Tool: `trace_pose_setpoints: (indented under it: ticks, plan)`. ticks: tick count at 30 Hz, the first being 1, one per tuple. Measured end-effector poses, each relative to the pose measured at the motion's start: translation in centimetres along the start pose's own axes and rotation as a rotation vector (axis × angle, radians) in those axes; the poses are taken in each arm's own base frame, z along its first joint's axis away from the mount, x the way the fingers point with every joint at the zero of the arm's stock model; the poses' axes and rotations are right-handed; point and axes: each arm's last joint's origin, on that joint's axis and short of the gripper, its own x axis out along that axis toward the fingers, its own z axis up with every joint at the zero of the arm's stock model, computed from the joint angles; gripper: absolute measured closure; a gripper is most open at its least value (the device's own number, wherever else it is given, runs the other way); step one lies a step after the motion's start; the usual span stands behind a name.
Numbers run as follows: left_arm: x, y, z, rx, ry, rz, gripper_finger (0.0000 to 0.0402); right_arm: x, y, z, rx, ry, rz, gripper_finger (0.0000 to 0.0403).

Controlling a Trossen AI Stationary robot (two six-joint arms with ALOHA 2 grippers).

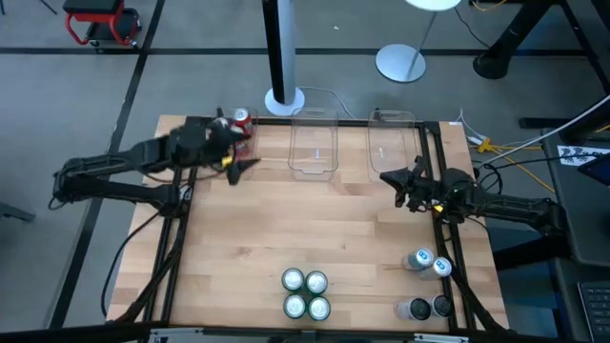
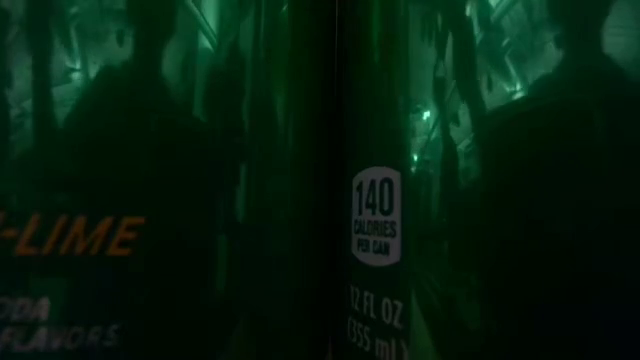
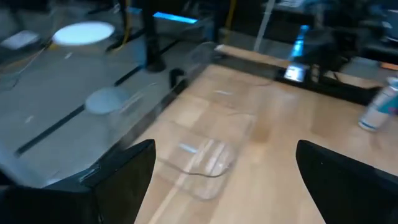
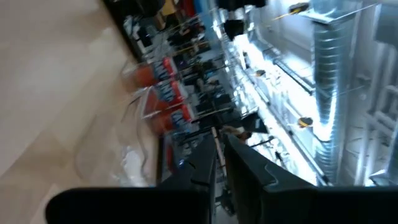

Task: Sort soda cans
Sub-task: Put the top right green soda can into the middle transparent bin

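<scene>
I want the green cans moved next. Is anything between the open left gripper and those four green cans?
Nothing visible: bare table lies between the left gripper, by the red cans, and the green cans.

Two green soda cans close to the low camera: the left one reads "-LIME" in orange at 9 o'clock, the right one has a "140 CALORIES PER CAN" badge just right of centre, "12 FL OZ (355 mL)" below at 5 o'clock

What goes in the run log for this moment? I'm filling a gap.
left gripper: open, empty, beside red cans | right gripper: shut, empty, near right bin | green cans: unsorted
</scene>
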Motion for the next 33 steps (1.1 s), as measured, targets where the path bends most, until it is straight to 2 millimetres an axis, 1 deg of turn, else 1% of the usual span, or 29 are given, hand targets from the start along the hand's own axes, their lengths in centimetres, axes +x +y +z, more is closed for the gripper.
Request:
trace_pose_setpoints:
  ticks: [3,6,9,13,17,21,27,30,33]
  plan:
    - [0.9,-1.6,-2.0,0.05,-0.046,-0.069,0.0027,0.0,-0.6,0.2,-0.001,-0.01,-0.026,0.0366]
    - [1.8,-3.2,-4.0,0.095,-0.12,-0.154,0.0027,0.2,-1.8,0.7,0.001,-0.021,-0.041,0.0366]
    - [2.0,-4.5,-5.7,0.137,-0.186,-0.225,0.0027,0.8,-3.0,1.2,0.001,-0.048,-0.016,0.0366]
    - [2.1,-5.2,-7.0,0.142,-0.238,-0.273,0.0027,2.5,-5.1,2.0,0.025,-0.089,0.03,0.0366]
    - [2.3,-5.3,-7.8,0.155,-0.238,-0.278,0.0027,5.1,-6.8,3.2,0.07,-0.169,0.12,0.0366]
    - [2.7,-5.4,-8.2,0.149,-0.319,-0.275,0.0027,8.1,-7.7,5.9,0.052,-0.253,0.205,0.0366]
    - [3.1,-5.9,-9.6,0.147,-0.262,-0.304,0.0027,12.0,-9.8,11.1,-0.055,-0.29,0.35,0.0366]
    - [3.0,-6.1,-9.6,0.139,-0.267,-0.316,0.0027,13.7,-10.1,13.5,-0.103,-0.293,0.423,0.0366]
    - [2.9,-6.3,-10.1,0.162,-0.216,-0.327,0.0027,15.0,-10.0,15.7,-0.123,-0.313,0.481,0.0366]
